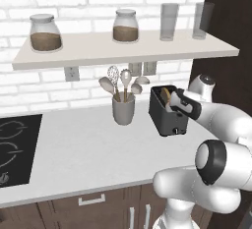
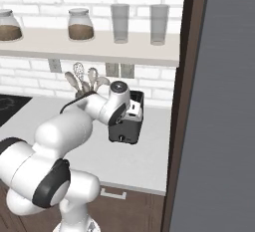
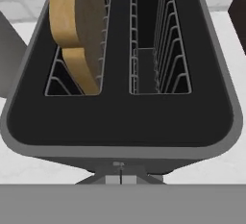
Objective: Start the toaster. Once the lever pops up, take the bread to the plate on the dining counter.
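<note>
**Black toaster, lever stage: gripper at the front end, bread in its slot**

Black toaster [image 1: 167,111] sits on the pale counter [image 1: 88,154], just right of the grey utensil cup [image 1: 123,110] and below the shelf [image 1: 123,46] of jars. The gripper [image 1: 173,106] hangs over the toaster's near end, wrist bent down. In the hand view the camera looks straight along the two top slots: the bread [image 3: 77,31], tan with a browner face, stands upright in the left slot, its top proud of the wire guides; the right slot holds nothing.

Fingers: closed together, nothing between them. Their tips [image 3: 120,175] meet at the bottom of the hand view, right at the toaster's front lower edge, where the lever [image 3: 119,164] would be. Whether they actually bear on it I cannot tell; the part there is small and half hidden.

Step in hand, by my reading: starting the toaster, i.e. the closed fingers used as a pusher on the lever. The slice riding high suggests the lever is not yet down.

Next move calls for:
- a straight downward press along the front face, with the tips held on the lever so they do not slide off;
- then a retreat upward and a wait for the pop-up;
- only then parted fingers over the left slot to pinch the slice by its top edge.

Plate and dining counter lie outside these frames, so a drive of the base is likely needed later.
</note>
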Controlling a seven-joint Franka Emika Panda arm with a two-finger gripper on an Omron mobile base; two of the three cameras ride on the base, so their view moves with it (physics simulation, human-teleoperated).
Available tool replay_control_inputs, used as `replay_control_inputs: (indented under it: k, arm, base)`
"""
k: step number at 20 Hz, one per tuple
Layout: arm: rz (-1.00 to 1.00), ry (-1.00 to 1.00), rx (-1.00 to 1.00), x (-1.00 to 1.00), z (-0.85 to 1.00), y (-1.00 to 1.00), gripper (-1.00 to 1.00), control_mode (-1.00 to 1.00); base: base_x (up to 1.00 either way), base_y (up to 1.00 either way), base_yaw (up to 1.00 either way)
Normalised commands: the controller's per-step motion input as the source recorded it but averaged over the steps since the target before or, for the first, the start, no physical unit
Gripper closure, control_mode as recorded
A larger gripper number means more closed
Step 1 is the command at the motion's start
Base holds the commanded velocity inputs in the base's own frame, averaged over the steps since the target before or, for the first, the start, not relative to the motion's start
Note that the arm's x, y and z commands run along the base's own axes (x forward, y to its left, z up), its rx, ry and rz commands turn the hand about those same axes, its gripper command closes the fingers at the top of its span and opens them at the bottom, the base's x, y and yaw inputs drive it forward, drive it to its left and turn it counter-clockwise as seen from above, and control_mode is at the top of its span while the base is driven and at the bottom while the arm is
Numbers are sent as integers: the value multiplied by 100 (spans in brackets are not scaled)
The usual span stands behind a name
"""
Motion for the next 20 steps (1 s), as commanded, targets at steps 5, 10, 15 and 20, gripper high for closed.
replay_control_inputs:
  k: [5, 10, 15, 20]
  arm:
    - [0, 0, -2, 0, -61, 0, 100, -100]
    - [0, 0, 0, -31, -57, -1, 100, -100]
    - [0, 0, 0, 0, -95, 2, 100, -100]
    - [0, -1, 4, 48, -77, 40, 100, -100]
  base:
    - [0, 0, 0]
    - [0, 0, 0]
    - [0, 0, 0]
    - [0, 0, 0]
